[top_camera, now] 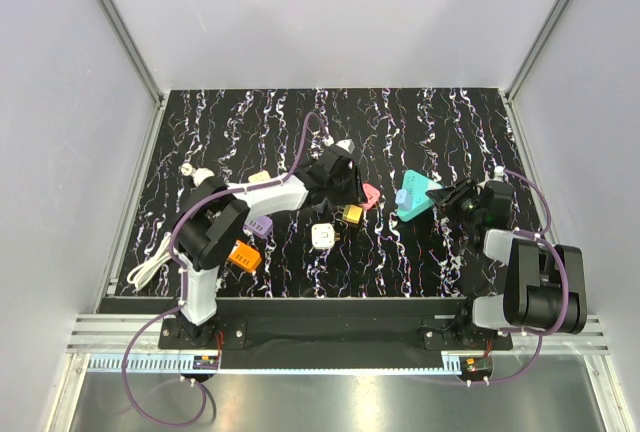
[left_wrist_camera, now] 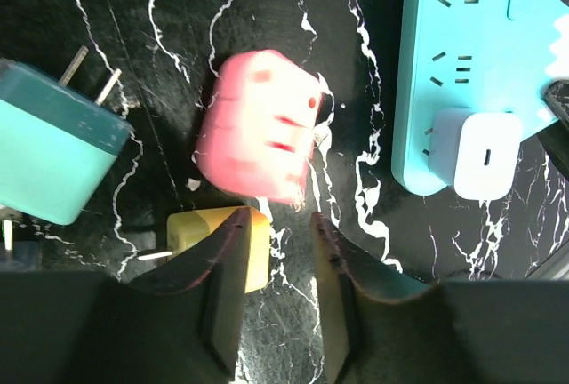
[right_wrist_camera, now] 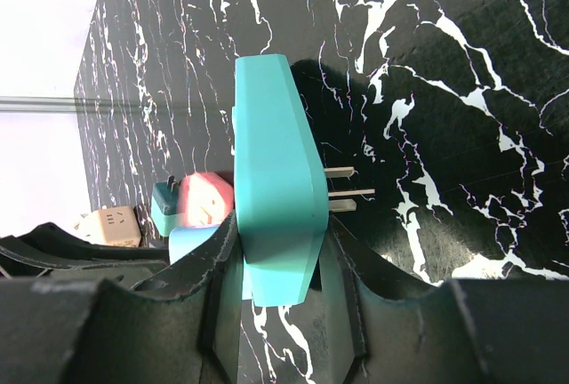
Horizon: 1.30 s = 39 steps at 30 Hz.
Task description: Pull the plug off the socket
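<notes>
The teal socket block (top_camera: 418, 198) is gripped between the fingers of my right gripper (top_camera: 442, 198), which is shut on it and holds it on edge (right_wrist_camera: 276, 180), with metal prongs (right_wrist_camera: 348, 193) sticking out of its right face. A pale blue-white plug (left_wrist_camera: 481, 154) sits plugged into the socket's face (left_wrist_camera: 471, 46); it also shows in the right wrist view (right_wrist_camera: 191, 244). My left gripper (left_wrist_camera: 276, 224) is open and empty, left of the socket (top_camera: 345, 180). A blurred pink plug (left_wrist_camera: 262, 126) lies just past its fingertips.
A yellow plug (left_wrist_camera: 253, 246) lies under my left finger, and a teal adapter (left_wrist_camera: 53, 153) lies to its left. White (top_camera: 322, 237), purple (top_camera: 258, 226), orange (top_camera: 243, 255) and beige (top_camera: 260, 178) plugs and a white cable (top_camera: 150, 267) lie on the left half of the table.
</notes>
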Available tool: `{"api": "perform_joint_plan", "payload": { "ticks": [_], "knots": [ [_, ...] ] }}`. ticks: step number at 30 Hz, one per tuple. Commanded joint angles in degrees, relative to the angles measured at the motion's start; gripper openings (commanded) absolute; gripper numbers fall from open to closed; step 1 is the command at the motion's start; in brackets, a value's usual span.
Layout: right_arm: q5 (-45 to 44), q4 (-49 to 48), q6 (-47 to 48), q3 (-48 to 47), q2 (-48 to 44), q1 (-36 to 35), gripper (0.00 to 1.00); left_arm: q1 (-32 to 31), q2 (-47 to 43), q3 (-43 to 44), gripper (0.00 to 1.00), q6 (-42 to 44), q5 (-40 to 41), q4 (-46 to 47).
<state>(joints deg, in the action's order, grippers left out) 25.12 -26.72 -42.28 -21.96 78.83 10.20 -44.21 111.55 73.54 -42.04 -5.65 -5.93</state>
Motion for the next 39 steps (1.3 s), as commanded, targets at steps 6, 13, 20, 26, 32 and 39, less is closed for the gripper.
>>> {"api": "perform_joint_plan", "payload": {
  "ticks": [6, 13, 20, 26, 32, 39],
  "knots": [
    [-2.4, 3.2, 2.5, -0.5, 1.7, 0.3, 0.0, 0.1, -4.1, 1.3, 0.56, 1.5, 2.0, 0.6],
    [-1.7, 2.7, 2.6, -0.5, 2.0, 0.3, 0.0, -1.9, -9.2, 1.3, 0.78, 3.5, 0.0, 2.1],
    [-1.6, 2.7, 2.6, -0.5, 1.9, 0.3, 0.0, -5.4, -6.9, 6.8, 0.84, 6.5, -2.8, 3.0],
    [-1.5, 2.5, 2.6, -0.5, 2.1, 0.3, 0.0, -6.8, -3.4, 9.3, 0.89, 6.7, -2.2, 2.5],
    [-1.5, 2.5, 2.6, -0.4, 1.9, 0.3, 0.0, -8.2, -2.5, 9.3, 0.91, 7.4, -0.7, 2.5],
    [-0.4, 1.8, 2.7, -0.3, 2.1, 0.3, 0.0, -8.2, -3.0, 8.9, 0.91, 7.2, 0.2, 2.4]
  ]
}}
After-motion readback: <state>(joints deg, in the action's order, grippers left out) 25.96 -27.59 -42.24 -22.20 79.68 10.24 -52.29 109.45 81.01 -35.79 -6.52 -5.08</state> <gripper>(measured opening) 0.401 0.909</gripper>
